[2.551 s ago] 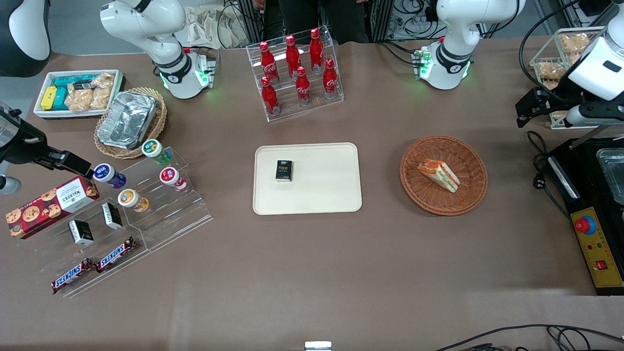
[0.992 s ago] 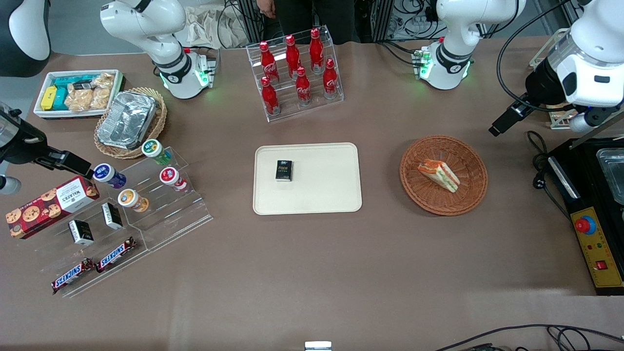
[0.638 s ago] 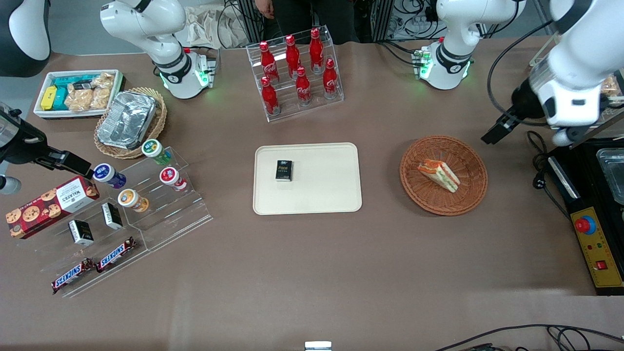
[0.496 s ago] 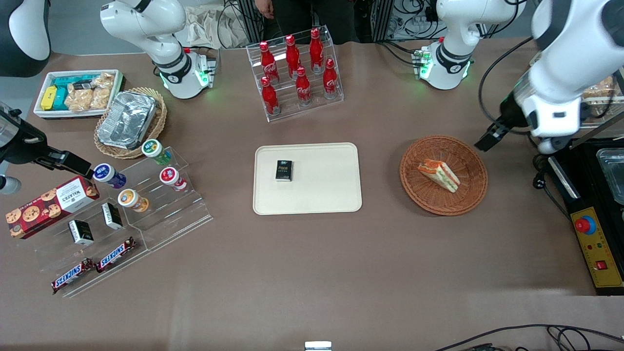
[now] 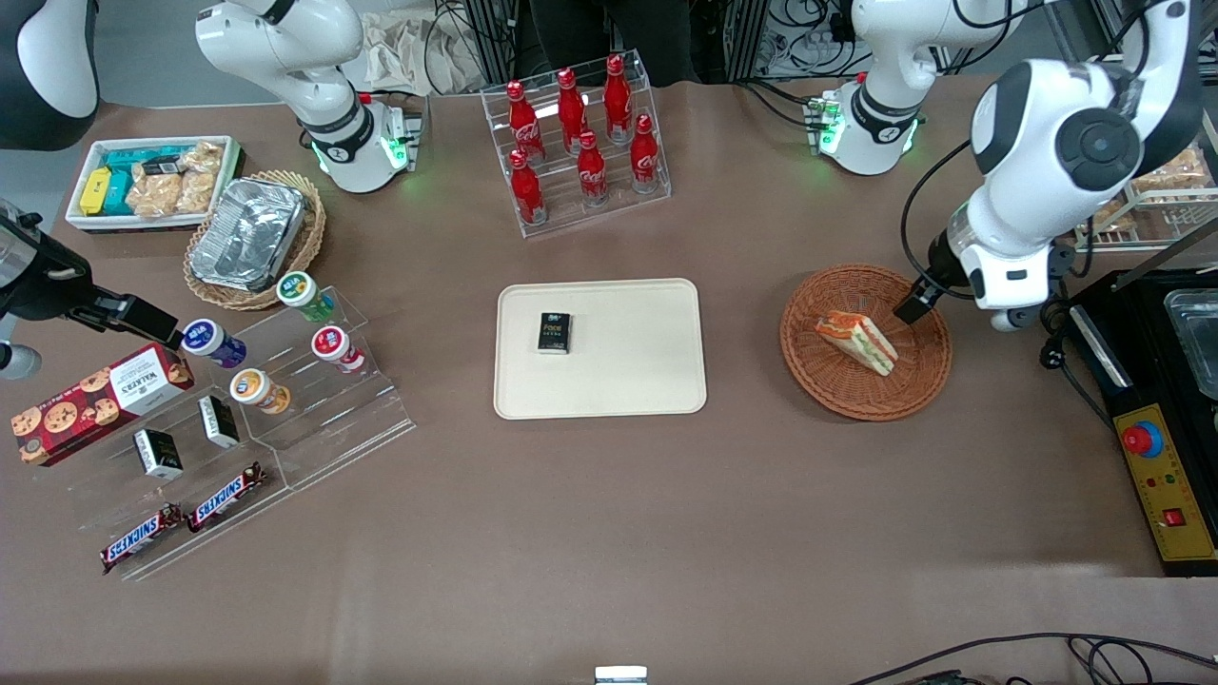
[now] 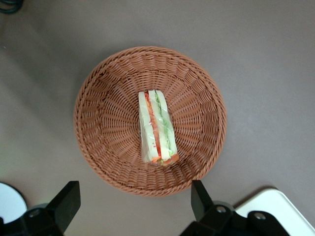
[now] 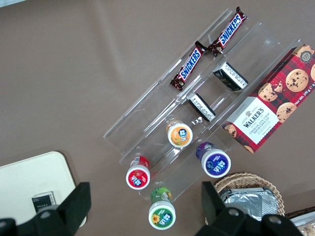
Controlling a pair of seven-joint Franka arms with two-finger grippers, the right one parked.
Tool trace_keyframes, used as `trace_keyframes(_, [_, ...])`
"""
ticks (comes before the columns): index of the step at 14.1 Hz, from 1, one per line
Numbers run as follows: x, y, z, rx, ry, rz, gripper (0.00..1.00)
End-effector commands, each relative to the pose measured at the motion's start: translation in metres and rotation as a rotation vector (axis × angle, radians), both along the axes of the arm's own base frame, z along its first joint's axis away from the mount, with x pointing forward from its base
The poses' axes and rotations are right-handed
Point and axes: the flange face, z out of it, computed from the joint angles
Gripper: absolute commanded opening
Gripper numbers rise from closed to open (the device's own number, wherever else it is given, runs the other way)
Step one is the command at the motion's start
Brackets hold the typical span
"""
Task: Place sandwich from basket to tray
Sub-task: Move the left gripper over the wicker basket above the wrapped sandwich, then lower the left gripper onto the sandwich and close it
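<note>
The sandwich [image 5: 856, 342], a wedge of white bread with red, orange and green layers, lies in the round reddish-brown basket [image 5: 861, 411]. In the left wrist view the sandwich [image 6: 157, 128] rests at the middle of the basket [image 6: 98, 88]. My left gripper [image 5: 918, 303] hangs above the basket's rim on the working arm's side, open, with nothing between its fingers [image 6: 69, 199]. From the wrist, the gripper [image 6: 134, 201] hovers over the basket. The cream tray [image 5: 628, 381] lies beside the basket, toward the parked arm, and carries a small black box [image 5: 554, 333].
A clear rack of red bottles [image 5: 580, 143] stands farther from the front camera than the tray. A black control box [image 5: 1156, 419] and a wire rack of snacks [image 5: 1142, 181] sit at the working arm's end. An acrylic stand of cups [image 5: 314, 362] is at the parked arm's end.
The left arm has swung in from the working arm's end of the table and come down over the basket's rim. The sandwich and the tray have not moved.
</note>
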Motion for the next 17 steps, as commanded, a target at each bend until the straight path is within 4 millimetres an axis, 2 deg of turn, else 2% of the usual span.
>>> trace_keyframes(1, [-0.011, 0.002, -0.027, 0.009, -0.033, 0.043, 1.0])
trace_keyframes(6, [-0.007, -0.003, -0.085, 0.009, -0.042, 0.1, 1.0])
trace_keyframes(9, [-0.019, -0.007, -0.116, 0.004, -0.062, 0.103, 1.0])
trace_keyframes(17, [-0.022, -0.017, -0.163, -0.003, -0.057, 0.114, 1.0])
